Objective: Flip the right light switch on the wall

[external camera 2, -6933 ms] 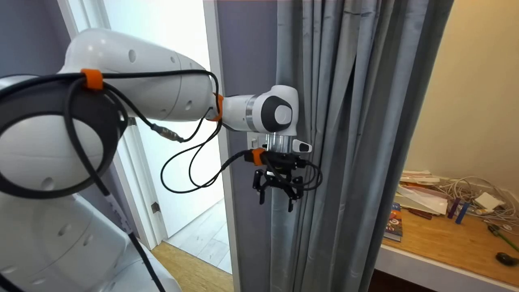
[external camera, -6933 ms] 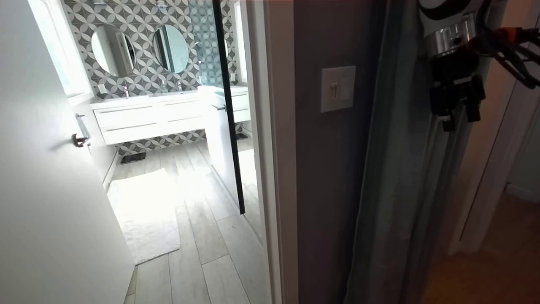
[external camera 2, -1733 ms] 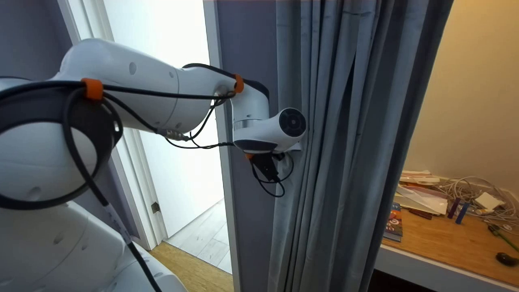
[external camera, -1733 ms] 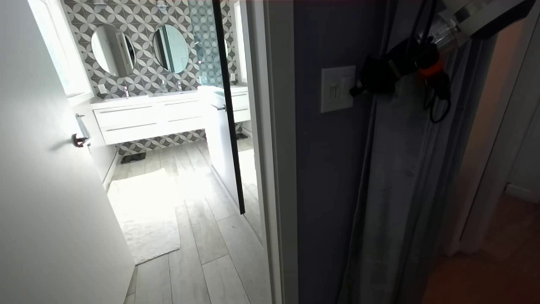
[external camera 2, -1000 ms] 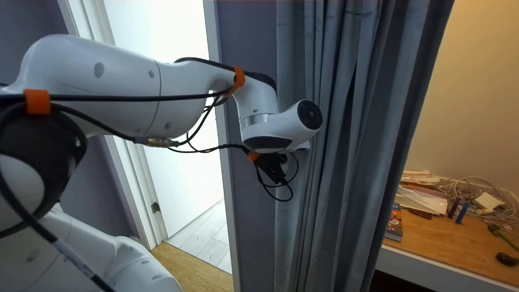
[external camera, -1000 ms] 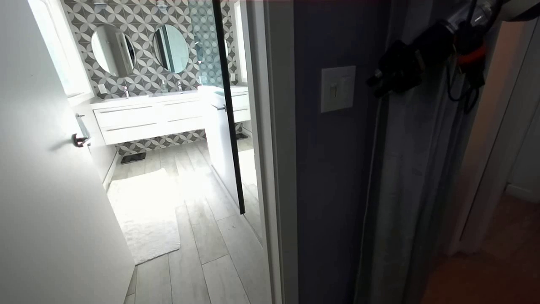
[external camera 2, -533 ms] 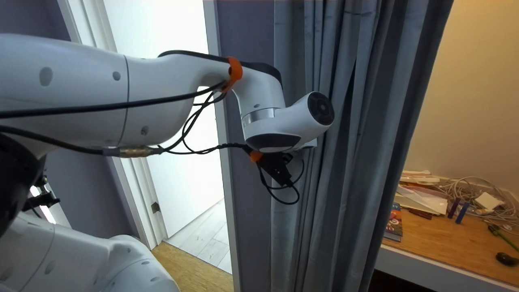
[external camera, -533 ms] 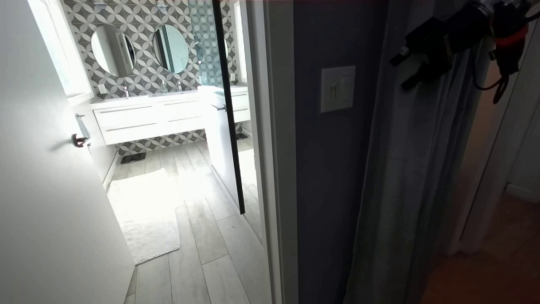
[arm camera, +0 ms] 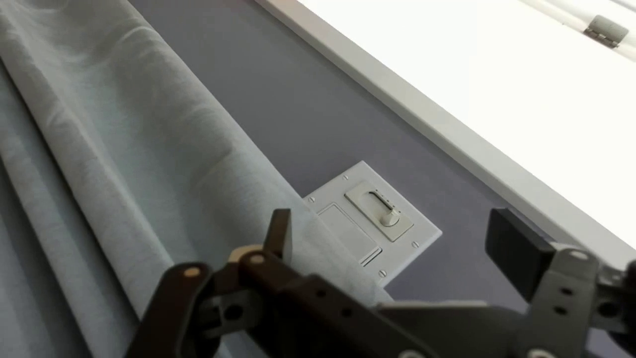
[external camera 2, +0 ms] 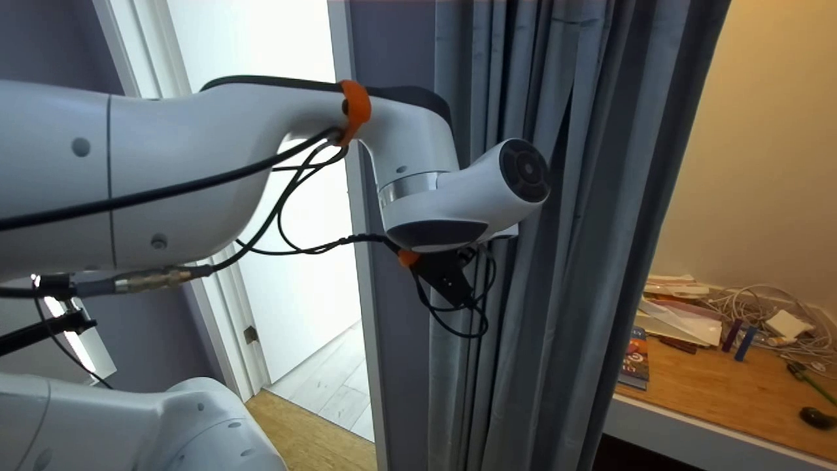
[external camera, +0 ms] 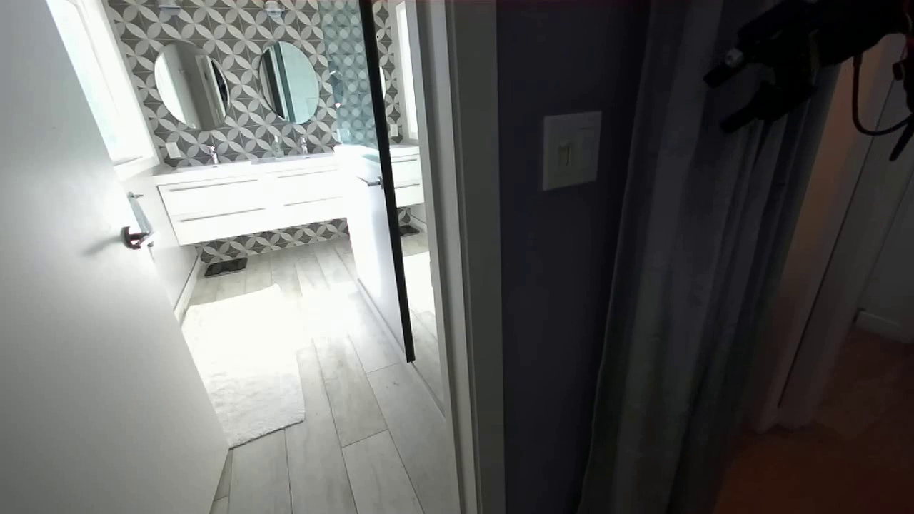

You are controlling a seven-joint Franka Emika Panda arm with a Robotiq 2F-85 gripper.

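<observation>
grey-mauve wall (external camera: 553, 321) runs between a door frame (external camera: 477, 285) and the curtain (external camera: 664, 285), darker now than seconds ago. on it sits a white switch plate (external camera: 555, 180); the right light switch (external camera: 587, 148) is the flat rocker beside a small lever (external camera: 564, 153), and in the wrist view the curtain covers part of the plate. earlier the gripper (arm camera: 399, 241) was close by the plate's edge; now it hangs well away, before the curtain, jaws wide apart.
</observation>
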